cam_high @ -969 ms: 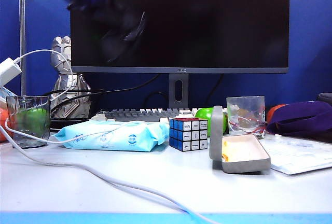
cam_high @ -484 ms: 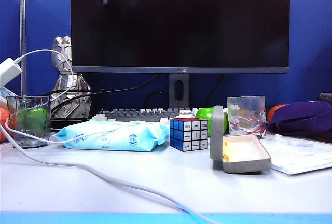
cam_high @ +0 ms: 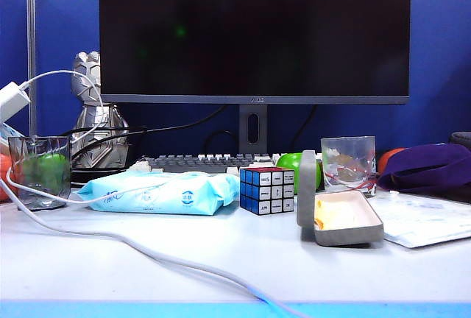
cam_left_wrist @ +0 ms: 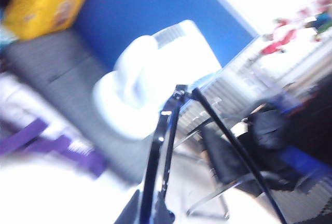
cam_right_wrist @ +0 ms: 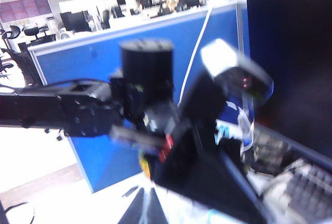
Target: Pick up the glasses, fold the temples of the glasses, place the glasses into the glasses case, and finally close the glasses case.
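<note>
We see the glasses (cam_left_wrist: 165, 146) pinched in the left gripper (cam_left_wrist: 150, 214), one of the temples (cam_left_wrist: 236, 151) swung out, up off the counter (cam_high: 243, 259). Right gripper (cam_right_wrist: 142, 208) pressed together, empty, facing the left arm. Glasses case (cam_high: 338, 218) open w/ lid upright beside Rubik's cube (cam_high: 267, 190).

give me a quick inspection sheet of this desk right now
surface: white table, bare at front.
job's things: case open, lid upright, small orange-yellow thing inside; glasses in the left gripper, one temple swung out.
clutter: wipes, cube, two tumblers, keyboard, figurine, purple bag.
grippers: left shut on glasses; right gripper shut, blurred; neither in the exterior view.
cables: white cable across table.
surroundings: monitor, blue partition.
</note>
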You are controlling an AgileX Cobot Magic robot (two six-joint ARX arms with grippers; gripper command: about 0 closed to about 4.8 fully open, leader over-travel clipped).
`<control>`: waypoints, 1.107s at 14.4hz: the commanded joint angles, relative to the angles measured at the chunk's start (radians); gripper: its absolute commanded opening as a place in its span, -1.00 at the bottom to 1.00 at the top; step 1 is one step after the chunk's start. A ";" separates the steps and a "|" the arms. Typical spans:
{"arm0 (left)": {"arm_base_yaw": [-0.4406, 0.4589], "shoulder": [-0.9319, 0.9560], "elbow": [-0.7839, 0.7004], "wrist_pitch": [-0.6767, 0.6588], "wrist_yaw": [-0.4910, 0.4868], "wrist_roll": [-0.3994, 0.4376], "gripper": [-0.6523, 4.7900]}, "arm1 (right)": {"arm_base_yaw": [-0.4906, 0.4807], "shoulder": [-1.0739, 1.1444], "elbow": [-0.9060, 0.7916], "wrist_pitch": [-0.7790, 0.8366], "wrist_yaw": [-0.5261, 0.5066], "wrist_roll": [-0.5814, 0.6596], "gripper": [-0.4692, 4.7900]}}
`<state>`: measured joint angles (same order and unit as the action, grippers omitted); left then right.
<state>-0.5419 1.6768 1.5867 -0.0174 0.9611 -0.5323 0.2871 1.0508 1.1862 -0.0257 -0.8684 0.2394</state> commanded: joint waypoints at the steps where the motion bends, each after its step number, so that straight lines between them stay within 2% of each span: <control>1: -0.006 -0.007 0.007 0.164 0.069 -0.148 -0.78 | 0.002 0.000 0.002 -0.054 0.003 -0.014 -0.82; 4: -0.006 -0.007 0.007 0.302 0.121 -0.236 -0.78 | 0.002 0.018 0.000 -0.107 0.029 -0.057 -0.82; 6: -0.006 -0.008 0.007 0.334 0.125 -0.282 -0.78 | 0.002 0.027 -0.002 -0.112 0.029 -0.057 -0.82; 9: -0.006 -0.008 0.007 0.343 0.143 -0.291 -0.78 | 0.001 0.032 -0.002 -0.112 0.082 -0.057 -0.82; 10: -0.006 -0.008 0.007 0.350 0.137 -0.288 -0.78 | 0.000 0.029 -0.002 -0.111 0.069 -0.057 -0.82; 12: -0.003 -0.008 0.007 0.349 0.059 -0.250 -0.78 | 0.000 -0.010 -0.002 -0.114 -0.025 -0.057 -0.82; 16: -0.001 -0.007 0.007 0.348 -0.122 -0.198 -0.78 | 0.000 -0.115 -0.002 -0.211 -0.029 -0.065 -0.82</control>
<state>-0.5415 1.6760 1.5867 0.3172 0.8841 -0.7433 0.2863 0.9485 1.1805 -0.2180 -0.8921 0.1783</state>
